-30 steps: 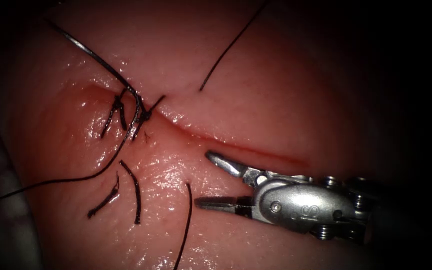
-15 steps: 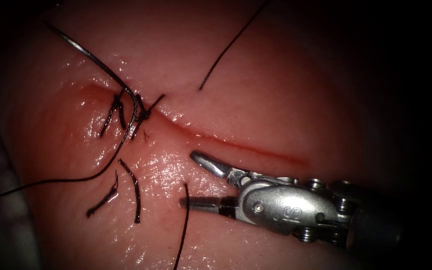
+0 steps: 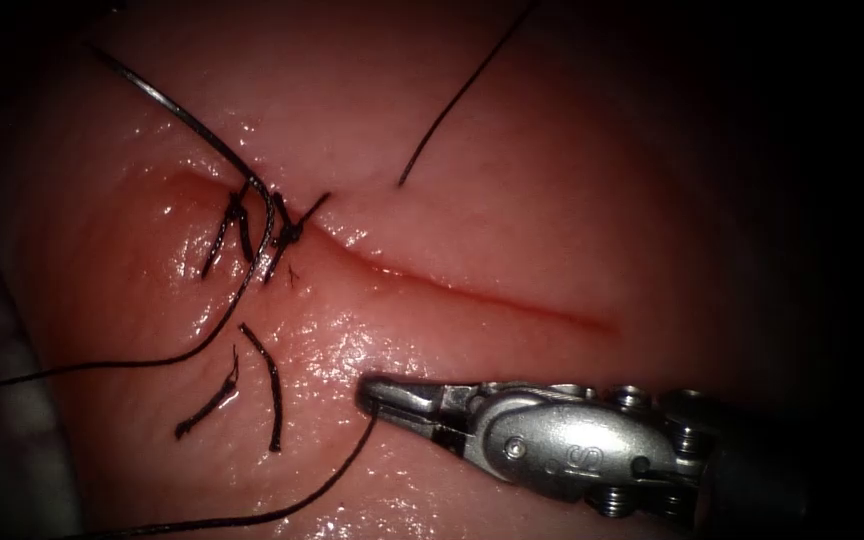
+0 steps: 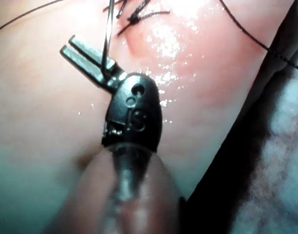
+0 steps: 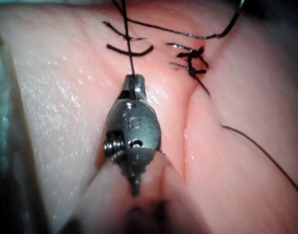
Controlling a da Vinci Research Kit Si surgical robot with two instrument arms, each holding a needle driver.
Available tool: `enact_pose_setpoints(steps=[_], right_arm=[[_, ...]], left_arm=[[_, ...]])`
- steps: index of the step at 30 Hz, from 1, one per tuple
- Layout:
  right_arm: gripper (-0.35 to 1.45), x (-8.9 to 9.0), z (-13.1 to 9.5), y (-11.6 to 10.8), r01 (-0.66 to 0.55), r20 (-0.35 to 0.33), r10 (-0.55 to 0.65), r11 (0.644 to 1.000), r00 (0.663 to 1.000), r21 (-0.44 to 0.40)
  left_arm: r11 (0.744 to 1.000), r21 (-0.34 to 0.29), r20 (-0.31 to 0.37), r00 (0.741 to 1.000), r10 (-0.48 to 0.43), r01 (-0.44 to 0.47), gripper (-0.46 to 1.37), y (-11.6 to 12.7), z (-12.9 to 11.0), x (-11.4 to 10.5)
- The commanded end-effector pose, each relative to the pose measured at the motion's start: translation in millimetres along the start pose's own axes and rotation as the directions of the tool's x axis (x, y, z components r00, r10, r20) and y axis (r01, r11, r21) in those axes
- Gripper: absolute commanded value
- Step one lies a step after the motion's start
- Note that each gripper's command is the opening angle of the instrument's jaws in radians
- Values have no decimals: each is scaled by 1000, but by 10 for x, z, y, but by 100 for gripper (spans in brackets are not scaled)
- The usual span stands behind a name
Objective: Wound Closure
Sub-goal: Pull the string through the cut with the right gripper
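endoscope: the right tool (image 3: 377,395) grips the thread (image 3: 292,506) below the cut (image 3: 472,292) in the tissue (image 3: 552,180). the needle (image 3: 182,105) is by the stitches (image 3: 287,232) at the cut's left end.
left wrist: the left tool (image 4: 85,58) pinches the needle.
right wrist: the right tool's jaws are clamped on thread.

Dim, dark-edged endoscope view; wet glare glints on the tissue (image 3: 342,345).
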State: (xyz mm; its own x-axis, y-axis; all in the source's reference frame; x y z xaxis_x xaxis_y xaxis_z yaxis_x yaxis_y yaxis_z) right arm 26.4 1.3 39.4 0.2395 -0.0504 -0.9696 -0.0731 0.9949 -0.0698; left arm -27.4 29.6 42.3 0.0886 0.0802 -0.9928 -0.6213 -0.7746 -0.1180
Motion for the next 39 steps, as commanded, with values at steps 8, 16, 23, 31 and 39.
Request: enact_pose_setpoints(steps=[8, 16, 23, 31, 39], right_arm=[[-35, 32, 7, -30, 13, -46, -9, 995, 999, 103], [-35, 74, 30, -63, 33, -83, -17, 980, 996, 197], [-35, 91, 36, -90, 34, -94, -9, 963, 995, 268], [-35, 113, 42, -136, 23, -127, 25, 930, 992, 366], [-35, 142, 49, -149, 22, -160, 46, 915, 986, 403]], left_arm=[[1000, -1, 0, 1000, 0, 0, -35, 0, 2, -1], [1000, -1, 0, 1000, 0, 0, -35, 0, 2, -1], [1000, 0, -1, 1000, 1, -1, -35, 1, 1, -2], [1000, 0, -1, 1000, 1, -1, -35, 1, 1, -2], [1000, 0, -1, 1000, 1, -1, -35, 0, 1, -2]])
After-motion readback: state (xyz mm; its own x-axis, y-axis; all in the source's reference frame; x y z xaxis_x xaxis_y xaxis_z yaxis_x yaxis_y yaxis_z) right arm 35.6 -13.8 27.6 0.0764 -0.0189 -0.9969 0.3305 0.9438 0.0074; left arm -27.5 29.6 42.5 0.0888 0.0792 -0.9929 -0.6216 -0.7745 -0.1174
